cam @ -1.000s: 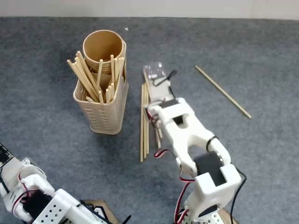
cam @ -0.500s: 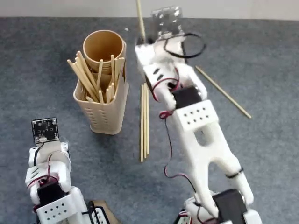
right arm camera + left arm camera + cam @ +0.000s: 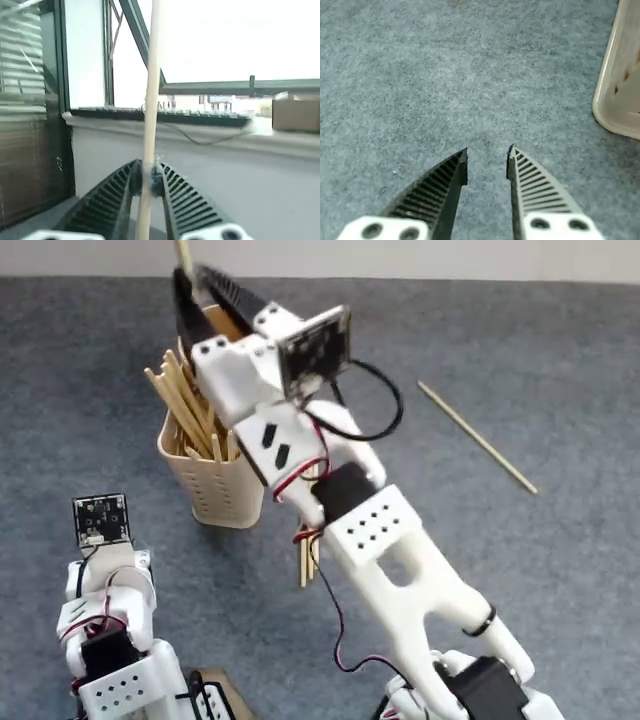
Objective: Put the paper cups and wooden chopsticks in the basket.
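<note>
My right gripper is raised above the cream slotted basket and is shut on one wooden chopstick, which points up past the far edge of the table. In the right wrist view that chopstick stands upright between the closed fingers of the right gripper. Several chopsticks and a brown paper cup stand in the basket, partly hidden by the arm. My left gripper hangs open over bare carpet, with a corner of the basket beside it.
A small bundle of chopsticks lies on the grey carpet right of the basket, mostly under the right arm. One loose chopstick lies diagonally at the far right. The left arm stands at the near left.
The right arm lifted one chopstick from the bundle on the carpet and swung left to above the basket. The left arm came forward into view, then kept still.
</note>
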`<state>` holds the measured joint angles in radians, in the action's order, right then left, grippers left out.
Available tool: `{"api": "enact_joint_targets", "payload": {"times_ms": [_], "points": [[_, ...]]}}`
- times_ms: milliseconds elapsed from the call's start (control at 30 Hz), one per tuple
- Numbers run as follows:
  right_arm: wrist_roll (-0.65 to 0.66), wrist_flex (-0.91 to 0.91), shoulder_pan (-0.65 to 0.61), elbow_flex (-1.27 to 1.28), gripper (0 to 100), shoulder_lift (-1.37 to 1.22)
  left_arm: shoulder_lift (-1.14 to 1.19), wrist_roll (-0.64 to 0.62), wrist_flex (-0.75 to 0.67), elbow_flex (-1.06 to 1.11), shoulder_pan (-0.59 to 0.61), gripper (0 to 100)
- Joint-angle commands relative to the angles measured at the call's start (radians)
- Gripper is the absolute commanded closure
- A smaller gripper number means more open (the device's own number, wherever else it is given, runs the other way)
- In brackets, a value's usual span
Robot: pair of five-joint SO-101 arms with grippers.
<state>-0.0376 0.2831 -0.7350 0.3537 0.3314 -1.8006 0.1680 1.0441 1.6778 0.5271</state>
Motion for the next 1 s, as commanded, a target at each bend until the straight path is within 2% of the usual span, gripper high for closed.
{"api": "enact_joint_targets", "payload": {"times_ms": [0, 233, 433, 733, 800, 967], "points": [[-0.011, 0.150, 0.010, 0.170, 99.4, 0.012, 0.001, 0.015, 0.005, 0.018, -0.015, 84], [-0.006, 0.363, 0.047, 0.372, 98.1, 0.010, 0.001, 0.015, 0.005, 0.018, -0.015, 84], [-0.009, 0.367, 0.022, 0.374, 80.5, 0.012, 0.001, 0.015, 0.005, 0.018, -0.015, 84], [-0.006, 0.341, -0.005, 0.298, 79.6, 0.016, 0.001, 0.015, 0.018, 0.018, -0.015, 84], [-0.006, 0.203, 0.031, 0.237, 83.3, 0.065, 0.001, 0.015, 0.028, 0.018, -0.015, 84], [-0.011, -0.535, 0.142, 0.067, 96.1, 0.255, 0.001, 0.015, 0.031, 0.018, -0.015, 84]]}}
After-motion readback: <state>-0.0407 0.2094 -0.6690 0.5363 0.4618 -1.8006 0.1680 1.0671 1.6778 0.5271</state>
